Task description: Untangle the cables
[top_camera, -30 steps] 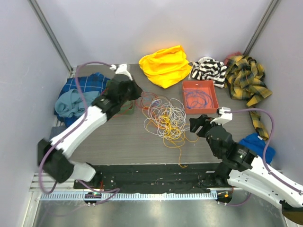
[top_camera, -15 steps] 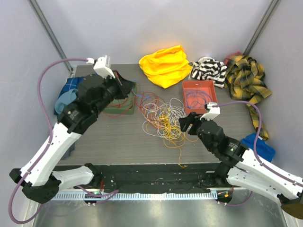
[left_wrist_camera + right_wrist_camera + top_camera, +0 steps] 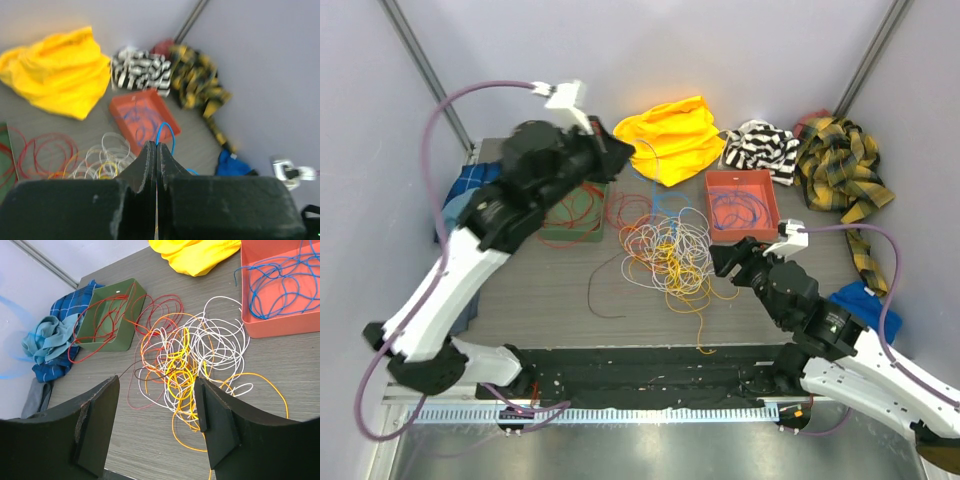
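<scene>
The cables lie in a loose tangle of white, yellow, orange and red loops at the table's middle, also seen in the right wrist view as cables. My left gripper is raised high over the back of the table. It is shut on a thin blue cable that arches out of its tips and drops toward the tangle. My right gripper hovers well above the table at the tangle's right edge. Its jaws stand open with only table and cable loops between them.
A green tray with red cables sits left of the tangle. An orange tray with blue cables sits to its right. Yellow cloth, striped cloth and plaid cloth lie along the back, blue cloths at the left.
My left arm rose and swung right from over the green tray to high above the back, drawing the blue cable up. The right gripper shifted slightly and stayed open.
</scene>
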